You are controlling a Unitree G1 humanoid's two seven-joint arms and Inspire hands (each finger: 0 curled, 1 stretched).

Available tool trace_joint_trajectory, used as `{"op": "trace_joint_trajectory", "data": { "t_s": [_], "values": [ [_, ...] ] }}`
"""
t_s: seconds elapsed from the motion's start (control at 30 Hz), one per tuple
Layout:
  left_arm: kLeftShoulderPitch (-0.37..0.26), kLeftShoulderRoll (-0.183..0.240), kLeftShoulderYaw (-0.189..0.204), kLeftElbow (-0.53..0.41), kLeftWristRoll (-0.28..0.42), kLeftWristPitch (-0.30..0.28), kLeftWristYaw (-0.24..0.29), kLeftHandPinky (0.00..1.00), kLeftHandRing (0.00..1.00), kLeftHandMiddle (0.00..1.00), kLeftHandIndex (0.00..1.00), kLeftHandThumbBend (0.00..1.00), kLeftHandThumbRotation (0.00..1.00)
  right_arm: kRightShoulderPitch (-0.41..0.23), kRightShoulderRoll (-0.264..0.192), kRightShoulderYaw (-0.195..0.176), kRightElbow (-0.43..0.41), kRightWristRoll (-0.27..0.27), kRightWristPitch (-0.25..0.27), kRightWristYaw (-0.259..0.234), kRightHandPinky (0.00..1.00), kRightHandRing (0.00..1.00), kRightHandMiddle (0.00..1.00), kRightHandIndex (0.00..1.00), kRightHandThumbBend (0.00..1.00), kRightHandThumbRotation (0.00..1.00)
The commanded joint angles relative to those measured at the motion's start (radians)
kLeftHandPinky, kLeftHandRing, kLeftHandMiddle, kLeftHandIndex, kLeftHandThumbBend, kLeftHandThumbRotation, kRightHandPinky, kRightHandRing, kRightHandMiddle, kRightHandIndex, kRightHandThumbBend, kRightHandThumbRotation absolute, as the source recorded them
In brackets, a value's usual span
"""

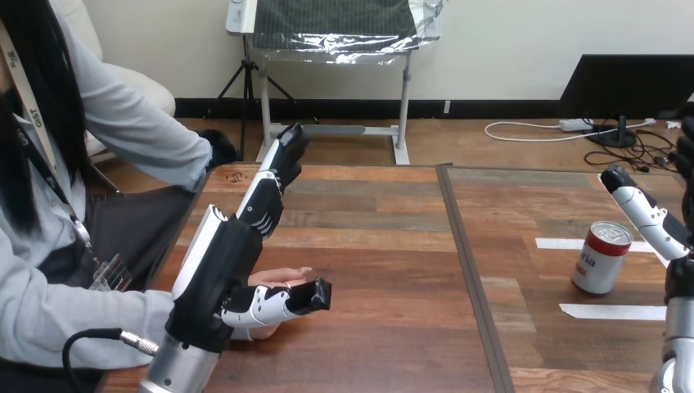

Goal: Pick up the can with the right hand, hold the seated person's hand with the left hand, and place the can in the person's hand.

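The can point(601, 256) stands upright on the surface point(376, 246) at the lower right of the frame, between two strips of white tape point(614, 311). The right hand point(651, 217) hovers at the right edge with its fingers spread and nothing in them; one finger points up and to the left just above and behind the can's top, and I cannot tell whether it touches.

At the lower left, the left hand point(245, 237) has its fingers stretched straight up and to the right, gripping nothing. Its thumb lies across the front of the person's hand point(282, 277), which rests palm up beside it. Whether the thumb presses on that hand is unclear.

The main risk looks to be at the can. A finger coming in high on it could tip it or push it toward the right edge before the hand closes. With the left fingers straight, the person's hand is not secured and could drift. The can must then cross the whole surface, so a loose grasp could drop it.
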Motion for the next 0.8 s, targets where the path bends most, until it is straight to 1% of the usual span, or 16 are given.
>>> {"op": "trace_joint_trajectory", "data": {
  "t_s": [0.0,0.13,0.27,0.53,0.77],
  "values": [
    [-0.072,0.003,0.022,-0.01,-0.017,-0.006,-0.004,0.99,1.0,1.0,1.0,1.0,0.64,-0.099,-0.019,0.011,0.036,-0.009,0.019,-0.006,0.96,0.96,0.94,0.98,1.0,0.48],
    [-0.073,0.004,0.024,-0.008,-0.021,-0.008,-0.007,0.99,1.0,1.0,1.0,1.0,0.64,-0.108,-0.019,0.018,0.055,-0.016,0.038,-0.015,0.97,0.97,0.93,0.98,1.0,0.48],
    [-0.073,0.004,0.025,-0.009,-0.03,-0.005,-0.013,0.99,1.0,1.0,1.0,1.0,0.64,-0.117,-0.021,0.03,0.075,-0.035,0.062,-0.037,0.97,0.96,0.93,0.97,1.0,0.49],
    [-0.073,0.007,0.027,-0.012,-0.038,-0.002,-0.026,1.0,1.0,1.0,1.0,1.0,0.64,-0.127,-0.02,0.041,0.102,-0.054,0.091,-0.058,0.97,0.95,0.92,0.96,1.0,0.49],
    [-0.075,0.006,0.038,-0.011,-0.026,-0.01,-0.02,1.0,1.0,1.0,1.0,1.0,0.64,-0.137,-0.026,0.06,0.127,-0.072,0.125,-0.074,0.96,0.94,0.91,0.96,1.0,0.51]
  ]
}}
